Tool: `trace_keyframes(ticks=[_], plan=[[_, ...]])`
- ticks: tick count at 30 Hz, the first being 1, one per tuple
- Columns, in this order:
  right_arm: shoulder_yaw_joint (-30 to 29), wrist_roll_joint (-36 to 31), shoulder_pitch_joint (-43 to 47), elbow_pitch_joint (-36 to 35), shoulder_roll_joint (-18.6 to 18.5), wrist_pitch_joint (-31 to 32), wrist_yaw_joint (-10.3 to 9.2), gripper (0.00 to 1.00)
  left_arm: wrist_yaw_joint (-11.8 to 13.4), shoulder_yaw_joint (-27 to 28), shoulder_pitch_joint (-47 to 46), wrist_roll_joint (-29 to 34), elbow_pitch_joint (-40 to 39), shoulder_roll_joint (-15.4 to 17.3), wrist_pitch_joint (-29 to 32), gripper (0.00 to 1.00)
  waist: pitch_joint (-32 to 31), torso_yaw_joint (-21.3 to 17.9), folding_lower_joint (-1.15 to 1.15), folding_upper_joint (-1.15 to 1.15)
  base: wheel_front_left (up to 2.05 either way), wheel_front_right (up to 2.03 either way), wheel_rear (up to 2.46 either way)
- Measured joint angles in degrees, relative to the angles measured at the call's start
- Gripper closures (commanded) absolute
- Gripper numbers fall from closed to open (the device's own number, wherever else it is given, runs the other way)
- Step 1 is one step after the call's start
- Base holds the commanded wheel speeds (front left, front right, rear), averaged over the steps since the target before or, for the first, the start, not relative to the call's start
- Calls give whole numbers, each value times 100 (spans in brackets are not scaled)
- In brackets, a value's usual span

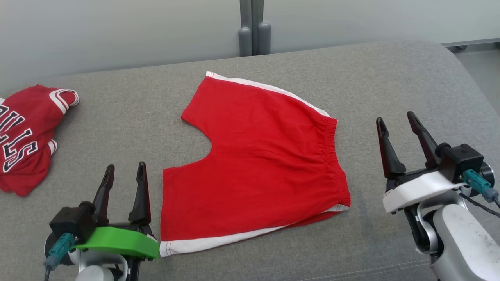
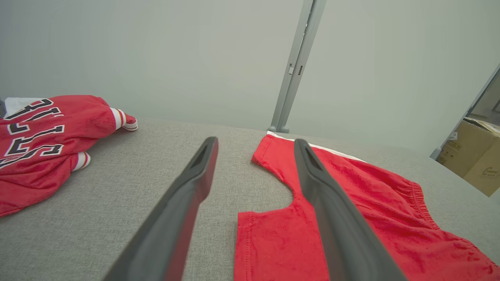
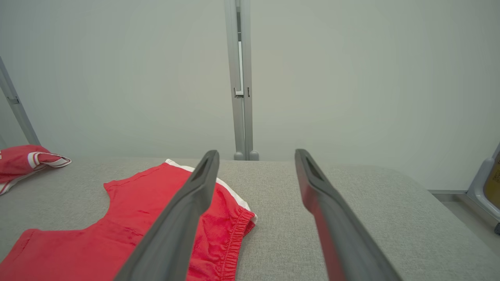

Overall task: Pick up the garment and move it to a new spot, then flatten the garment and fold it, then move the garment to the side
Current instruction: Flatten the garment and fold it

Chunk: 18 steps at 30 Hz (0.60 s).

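The garment (image 1: pixel 258 164) is a pair of red shorts with white side stripes, lying spread flat in the middle of the grey padded surface (image 1: pixel 351 78), waistband toward the right. My left gripper (image 1: pixel 125 171) stands open just left of the near leg hem, touching nothing. To the right of the waistband, my right gripper (image 1: pixel 396 121) is open too, apart from the cloth. In the left wrist view the shorts (image 2: pixel 351 218) lie under and right of the left gripper (image 2: pixel 256 144). In the right wrist view they (image 3: pixel 117 234) lie left of the right gripper (image 3: pixel 257 156).
A red jersey with black and white lettering (image 1: pixel 27 132) lies crumpled at the far left of the surface. A grey post (image 1: pixel 254 27) and pale wall stand behind. The surface rounds off at the right, with cardboard boxes (image 2: pixel 474 156) beyond.
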Motion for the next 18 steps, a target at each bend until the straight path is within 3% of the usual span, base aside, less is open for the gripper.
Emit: trace_keyframes(ticks=[18], plan=[[-40, -125, 356, 12, 160, 0, -49, 0, 126, 168, 510, 229, -107, -176, 0, 0, -75, 15, 0, 0, 0, 0, 0]])
